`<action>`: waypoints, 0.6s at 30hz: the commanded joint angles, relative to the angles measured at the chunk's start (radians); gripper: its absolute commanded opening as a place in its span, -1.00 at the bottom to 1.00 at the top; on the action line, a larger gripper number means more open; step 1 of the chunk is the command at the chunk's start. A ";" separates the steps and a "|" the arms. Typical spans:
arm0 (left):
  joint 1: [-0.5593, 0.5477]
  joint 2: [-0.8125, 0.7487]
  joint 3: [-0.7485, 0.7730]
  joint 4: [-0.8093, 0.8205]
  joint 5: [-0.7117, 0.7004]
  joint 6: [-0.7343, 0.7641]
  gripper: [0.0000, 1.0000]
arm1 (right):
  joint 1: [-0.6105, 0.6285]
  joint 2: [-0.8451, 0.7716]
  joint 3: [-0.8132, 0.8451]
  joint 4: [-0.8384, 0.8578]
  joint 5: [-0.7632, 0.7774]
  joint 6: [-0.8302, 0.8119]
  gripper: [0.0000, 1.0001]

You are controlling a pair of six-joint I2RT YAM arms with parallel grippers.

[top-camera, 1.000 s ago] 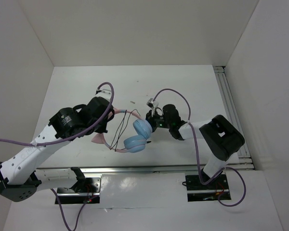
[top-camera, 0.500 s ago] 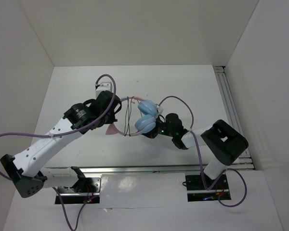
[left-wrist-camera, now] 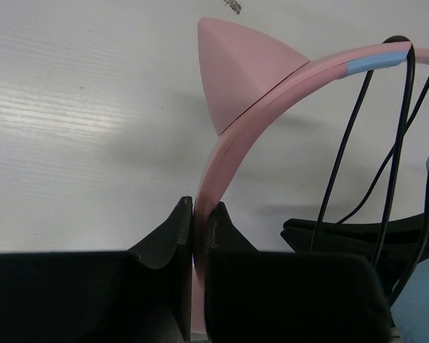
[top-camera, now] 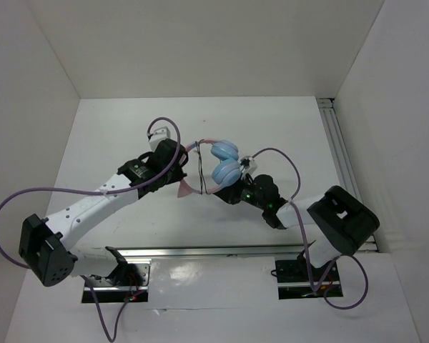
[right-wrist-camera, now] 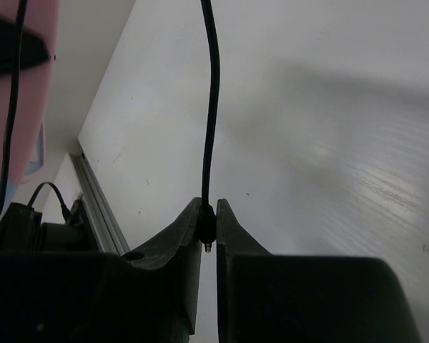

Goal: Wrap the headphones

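The headphones (top-camera: 226,161) are held above the table's middle, their two light blue ear cups stacked close together. My left gripper (left-wrist-camera: 200,211) is shut on the pink headband (left-wrist-camera: 232,146), just below its cat ear (left-wrist-camera: 236,78). The thin black cable (left-wrist-camera: 399,114) hangs over the headband in a few loops. My right gripper (right-wrist-camera: 209,223) is shut on the cable's plug end, and the cable (right-wrist-camera: 211,107) runs straight up from its fingertips. In the top view the right gripper (top-camera: 232,189) sits just below the ear cups, and the left gripper (top-camera: 180,161) is at their left.
A metal rail (top-camera: 343,164) runs along the table's right side and another (top-camera: 222,251) along the near edge. Thick purple robot cables (top-camera: 275,153) arch over both arms. White walls close in the table on three sides.
Both arms have carried the headphones away from the near edge and a little right. The ear cups still stand one above the other. The cable loops now sit tighter on the headband.
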 commanded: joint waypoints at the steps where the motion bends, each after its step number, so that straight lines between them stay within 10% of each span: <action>1: 0.042 -0.004 -0.018 0.172 0.001 -0.112 -1.00 | 0.009 0.005 0.032 0.085 0.056 0.037 -0.97; 10: 0.117 -0.007 -0.154 0.181 -0.091 -0.265 -1.00 | 0.009 0.261 0.140 0.166 -0.034 0.145 -0.97; 18: 0.206 0.005 -0.265 0.138 -0.137 -0.386 -1.00 | 0.020 0.676 0.260 0.725 -0.249 0.399 -0.95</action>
